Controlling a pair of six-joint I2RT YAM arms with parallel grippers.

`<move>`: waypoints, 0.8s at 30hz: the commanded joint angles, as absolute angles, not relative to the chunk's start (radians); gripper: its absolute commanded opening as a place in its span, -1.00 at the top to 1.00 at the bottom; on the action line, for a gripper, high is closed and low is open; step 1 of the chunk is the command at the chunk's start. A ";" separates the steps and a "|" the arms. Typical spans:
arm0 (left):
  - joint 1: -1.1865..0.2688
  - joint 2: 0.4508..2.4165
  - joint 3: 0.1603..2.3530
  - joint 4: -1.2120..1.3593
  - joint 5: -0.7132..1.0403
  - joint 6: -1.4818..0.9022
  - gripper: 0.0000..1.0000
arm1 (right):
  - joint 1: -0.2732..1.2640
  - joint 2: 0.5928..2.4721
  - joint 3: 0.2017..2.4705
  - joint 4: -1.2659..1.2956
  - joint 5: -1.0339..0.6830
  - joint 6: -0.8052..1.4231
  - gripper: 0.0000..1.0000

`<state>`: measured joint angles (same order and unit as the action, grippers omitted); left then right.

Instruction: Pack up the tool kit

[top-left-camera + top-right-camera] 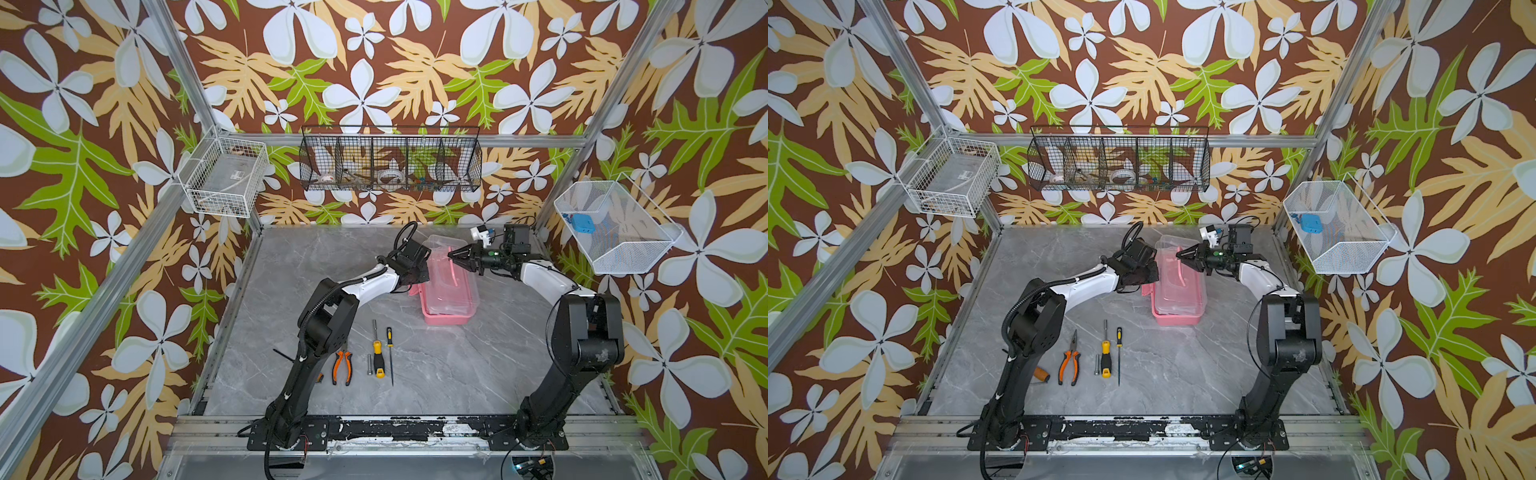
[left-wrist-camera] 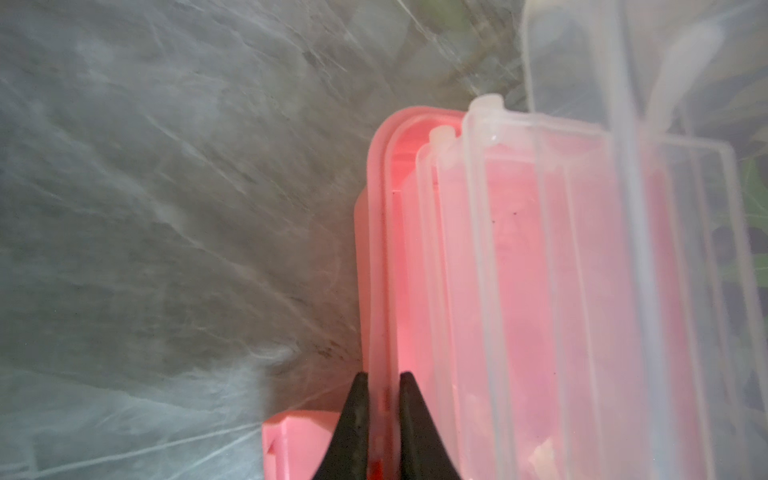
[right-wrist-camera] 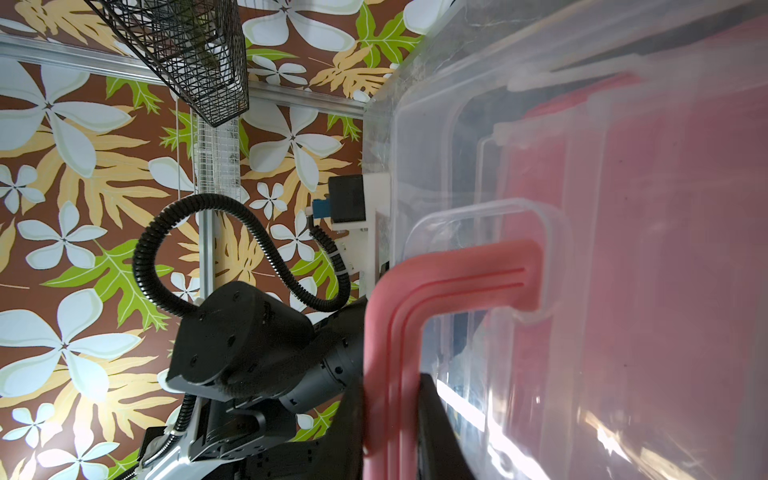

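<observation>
Brown wallpaper with white flowers and green leaves surrounds a grey marble-patterned desk (image 1: 457,374). Toward the back, right of centre, sits the pink case (image 1: 446,319), a rectangular plastic box with a clear lid (image 1: 453,291) and a curved pink handle (image 3: 457,270).

The left pincer (image 2: 383,380) is nearly closed, its 2 black fingers pinching the case's thin pink rim on the long side nearest that arm. This probably pins the base down so it cannot lift or slide. The right pincer (image 3: 390,399) reaches in from the opposite side and is closed narrowly on the handle, which suggests it is raising the lid. The lid looks tilted partway open. Through the clear plastic the inside looks pink, and its contents cannot be made out.

Near the front of the desk, well apart from the case, lie orange-black pliers (image 1: 342,366), a small metal bit (image 1: 369,366), a stubby yellow-black screwdriver (image 1: 377,358) and a slim yellow-black screwdriver (image 1: 390,338). They sit side by side, not yet packed.
</observation>
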<state>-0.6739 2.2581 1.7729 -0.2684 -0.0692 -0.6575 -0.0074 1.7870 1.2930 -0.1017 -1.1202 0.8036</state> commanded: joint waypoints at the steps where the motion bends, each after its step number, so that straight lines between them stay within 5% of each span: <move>1: -0.670 2.279 1.753 -0.434 -0.170 -0.594 0.77 | -0.039 1.743 1.288 -0.029 -1.179 0.808 0.65; 13: -0.657 2.242 1.706 -0.437 -0.183 -0.604 0.78 | -0.148 1.661 1.220 -0.193 -1.039 0.660 0.66; 16: -0.657 2.235 1.702 -0.437 -0.182 -0.603 0.78 | -0.065 1.689 1.416 -0.505 -0.787 0.408 0.47; 20: -0.657 2.230 1.702 -0.443 -0.179 -0.603 0.78 | 0.013 1.683 1.497 -0.552 -0.630 0.368 0.00; 24: -0.657 2.221 1.699 -0.453 -0.183 -0.600 0.77 | 0.139 1.719 1.631 -0.676 -0.386 0.272 -0.24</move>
